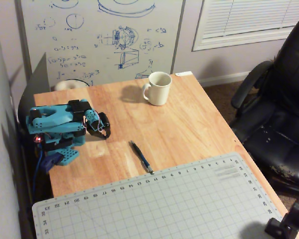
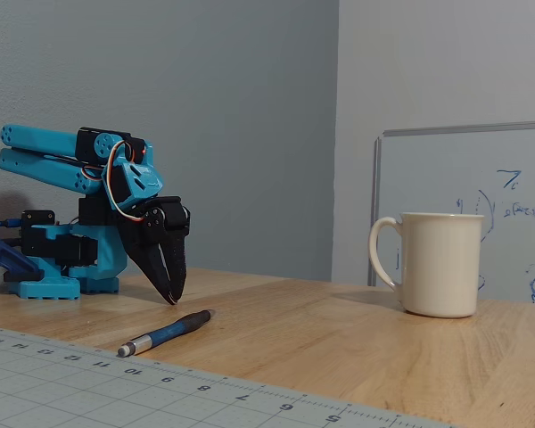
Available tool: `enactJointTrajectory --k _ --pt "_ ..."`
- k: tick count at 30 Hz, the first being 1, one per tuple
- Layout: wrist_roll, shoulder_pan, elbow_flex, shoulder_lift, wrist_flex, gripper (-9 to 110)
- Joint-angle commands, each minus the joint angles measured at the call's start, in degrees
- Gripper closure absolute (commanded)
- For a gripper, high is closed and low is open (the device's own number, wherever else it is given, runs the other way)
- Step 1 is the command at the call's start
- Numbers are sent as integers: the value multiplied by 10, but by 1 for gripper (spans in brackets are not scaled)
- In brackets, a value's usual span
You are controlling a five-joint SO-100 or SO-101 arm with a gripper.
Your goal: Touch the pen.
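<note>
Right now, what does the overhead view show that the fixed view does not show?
Only the overhead view shows the black office chair, the window blinds and much more of the grey cutting mat. Only the fixed view shows, side-on, the gripper pointing down at the table. Both show the pen lying apart from the gripper, the white mug and the whiteboard.
</note>
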Motion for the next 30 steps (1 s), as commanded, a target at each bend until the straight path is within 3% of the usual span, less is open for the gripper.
enactJointTrajectory --k 1,30 --pt "1 4 4 0 2 101" --pt "-4 -1 -6 2 -5 101"
